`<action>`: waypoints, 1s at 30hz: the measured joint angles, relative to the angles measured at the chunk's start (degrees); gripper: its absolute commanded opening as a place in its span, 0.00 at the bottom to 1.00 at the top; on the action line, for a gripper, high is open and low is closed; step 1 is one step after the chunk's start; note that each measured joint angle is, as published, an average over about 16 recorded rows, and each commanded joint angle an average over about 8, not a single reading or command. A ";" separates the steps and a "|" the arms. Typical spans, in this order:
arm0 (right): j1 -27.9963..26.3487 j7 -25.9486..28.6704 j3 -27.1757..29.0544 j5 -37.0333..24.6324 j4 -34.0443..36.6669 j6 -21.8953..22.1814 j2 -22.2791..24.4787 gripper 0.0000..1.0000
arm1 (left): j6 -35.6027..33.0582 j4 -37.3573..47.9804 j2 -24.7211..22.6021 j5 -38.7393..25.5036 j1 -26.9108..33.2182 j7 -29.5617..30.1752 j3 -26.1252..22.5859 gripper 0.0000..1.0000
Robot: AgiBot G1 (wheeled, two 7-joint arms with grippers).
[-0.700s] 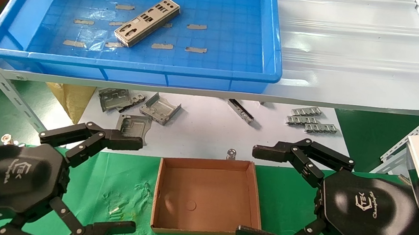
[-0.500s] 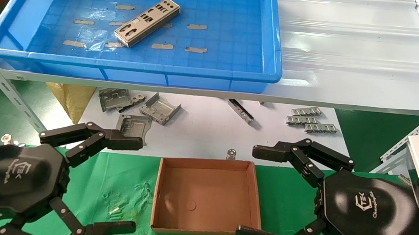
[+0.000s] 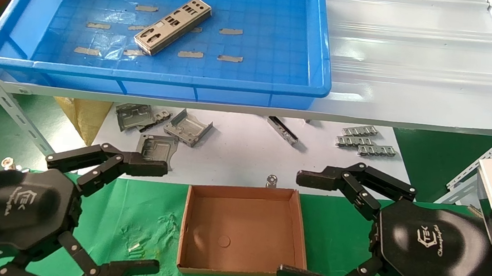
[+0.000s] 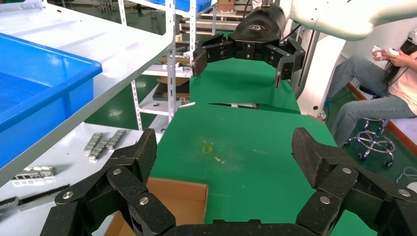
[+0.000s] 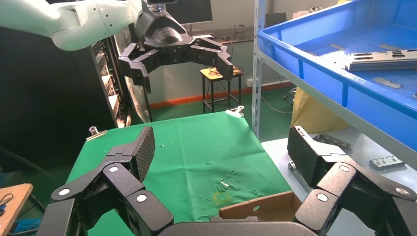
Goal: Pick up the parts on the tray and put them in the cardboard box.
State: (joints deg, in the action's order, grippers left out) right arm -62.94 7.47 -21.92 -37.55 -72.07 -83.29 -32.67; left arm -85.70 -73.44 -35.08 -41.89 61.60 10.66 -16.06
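A long silver-grey plate with punched cutouts [image 3: 172, 26] lies slantwise on the floor of the blue tray [image 3: 151, 80], which stands on a raised white shelf; the plate also shows in the right wrist view [image 5: 381, 59]. The empty cardboard box [image 3: 300, 235] sits on the green cloth below the shelf, between my two grippers. My left gripper [image 3: 153, 216] is open and empty at the box's left. My right gripper [image 3: 294, 225] is open and empty at the box's right. Each wrist view shows the other arm's gripper farther off, and a box corner [image 4: 194, 196] [image 5: 255, 206].
Under the shelf, on a white sheet, lie folded grey brackets [image 3: 187, 128], a dark narrow strip [image 3: 282, 129] and small ridged strips [image 3: 366, 142]. A small metal stud [image 3: 272, 178] stands just behind the box. Slotted shelf legs [image 3: 7, 104] run down at both sides.
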 measured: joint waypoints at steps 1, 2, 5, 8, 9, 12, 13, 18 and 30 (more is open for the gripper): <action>0.00 0.00 0.00 0.00 0.00 0.00 0.00 0.51 | 0.00 0.00 0.00 0.00 0.00 0.00 0.00 1.00; 0.00 0.00 0.00 0.00 0.00 0.00 0.00 0.39 | 0.00 0.00 0.00 0.00 0.00 0.00 0.00 1.00; 0.00 0.00 0.00 0.00 0.00 0.00 0.00 0.01 | 0.00 0.00 0.00 0.00 0.00 0.00 0.00 1.00; 0.00 0.00 0.00 0.00 0.00 0.00 0.00 0.00 | 0.00 0.00 0.00 0.00 0.00 0.00 0.00 1.00; 0.00 0.00 0.00 0.00 0.00 0.00 0.00 0.00 | 0.00 0.00 0.00 0.00 0.00 0.00 0.00 1.00; 0.00 0.00 0.00 0.00 0.00 0.00 0.00 0.00 | 0.00 0.00 0.00 0.00 0.00 0.00 0.00 1.00; 0.00 0.00 0.00 0.00 0.00 0.00 0.00 0.00 | 0.00 0.00 0.00 0.00 0.00 0.00 0.00 1.00; 0.00 0.00 0.00 0.00 0.00 0.00 0.00 0.00 | 0.00 0.00 0.00 0.00 0.00 0.00 0.00 1.00; 0.00 0.00 0.00 0.00 0.00 0.00 0.00 0.00 | 0.00 0.00 0.00 0.00 0.00 0.00 0.00 1.00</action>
State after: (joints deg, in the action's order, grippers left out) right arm -62.94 7.47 -21.92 -37.55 -72.07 -83.29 -32.67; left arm -85.70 -73.44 -35.08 -41.89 61.60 10.66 -16.06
